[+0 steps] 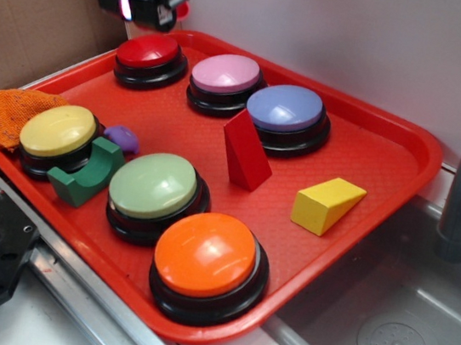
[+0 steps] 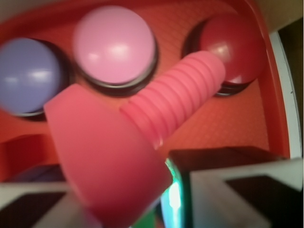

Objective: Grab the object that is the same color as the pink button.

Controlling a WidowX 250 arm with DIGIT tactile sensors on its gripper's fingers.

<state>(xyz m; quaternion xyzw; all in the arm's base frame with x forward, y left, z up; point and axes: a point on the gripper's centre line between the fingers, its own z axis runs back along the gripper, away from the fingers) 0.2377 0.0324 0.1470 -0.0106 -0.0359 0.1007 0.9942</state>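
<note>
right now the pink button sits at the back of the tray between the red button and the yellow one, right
Not quite. The pink button does sit at the back of the tray beside the red button, but its other neighbour is the lavender-blue button. The yellow button is over by the orange cloth. The exterior view shows this.

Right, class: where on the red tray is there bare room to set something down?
Widest: the red plastic tray's right corner, between the yellow wedge block, the lavender-blue round button and the rim. Smaller: mid-tray, between the red wedge block and the yellow-topped round button. Crowded: front-left, around the green arch block.
</note>
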